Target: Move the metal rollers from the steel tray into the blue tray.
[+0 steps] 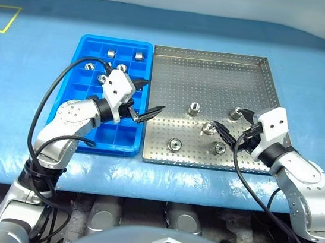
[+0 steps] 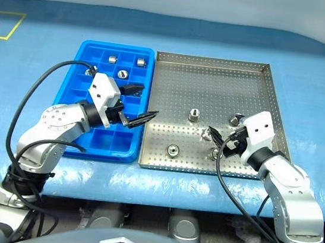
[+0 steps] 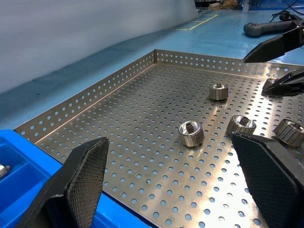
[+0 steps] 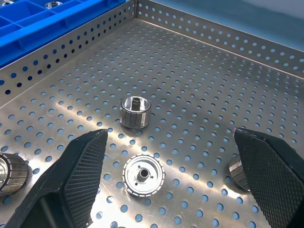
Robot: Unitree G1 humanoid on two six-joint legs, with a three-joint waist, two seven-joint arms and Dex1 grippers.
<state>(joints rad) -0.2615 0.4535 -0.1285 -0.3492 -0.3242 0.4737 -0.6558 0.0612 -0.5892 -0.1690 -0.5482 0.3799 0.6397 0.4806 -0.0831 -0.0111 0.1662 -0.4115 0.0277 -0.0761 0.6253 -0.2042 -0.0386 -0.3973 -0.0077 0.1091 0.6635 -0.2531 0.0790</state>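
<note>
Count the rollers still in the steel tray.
5 metal rollers: two mid-tray, one at the right gripper, two by the near rim. Its arm may hide more.

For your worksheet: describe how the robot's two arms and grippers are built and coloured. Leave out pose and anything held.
Both arms are silver-grey metal with rounded joint housings and black bands at the joints. Each wrist carries a white block-shaped housing. The left gripper and right gripper each have two black tapered fingers; the wrist views show diamond-textured pads. Loose black cables loop from each wrist back along the arm.
</note>
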